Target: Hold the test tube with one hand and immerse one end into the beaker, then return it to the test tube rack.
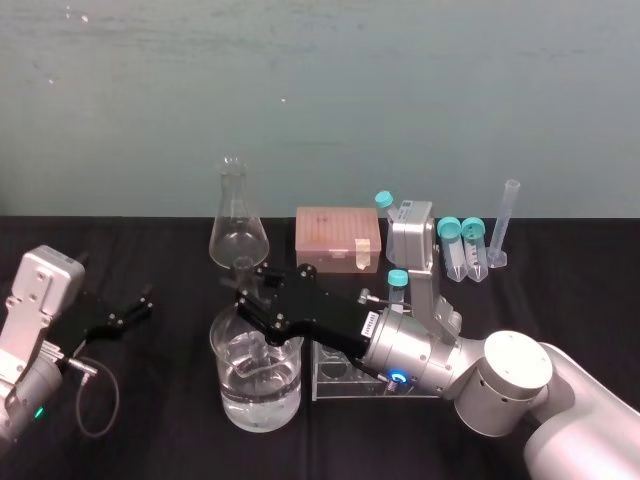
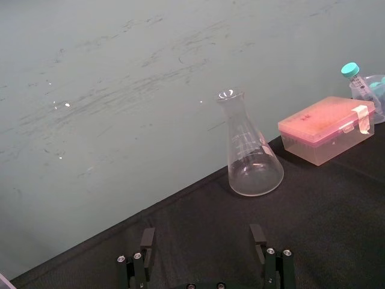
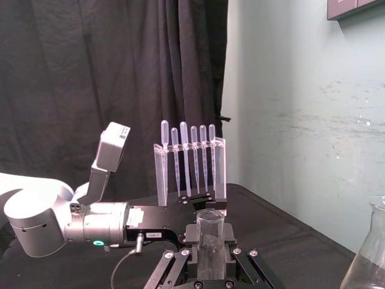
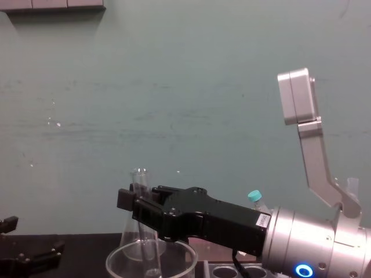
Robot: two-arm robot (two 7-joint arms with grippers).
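No text is legible: the small white sticker (image 1: 368, 323) on the right end effector (image 1: 248, 292) and the faint printed scale (image 2: 242, 142) on the flask (image 2: 255, 171) are too small to be read.

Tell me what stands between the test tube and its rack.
Only the wall of the beaker: the right gripper holds the test tube with its lower end inside it, and the test tube rack stands right beside.

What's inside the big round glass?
Water sits in the beaker, and the test tube, gripped by the right end effector, reaches down into it. The end effector covers part of the rim, hiding how deep the tube goes. The left end effector sits open nearby.
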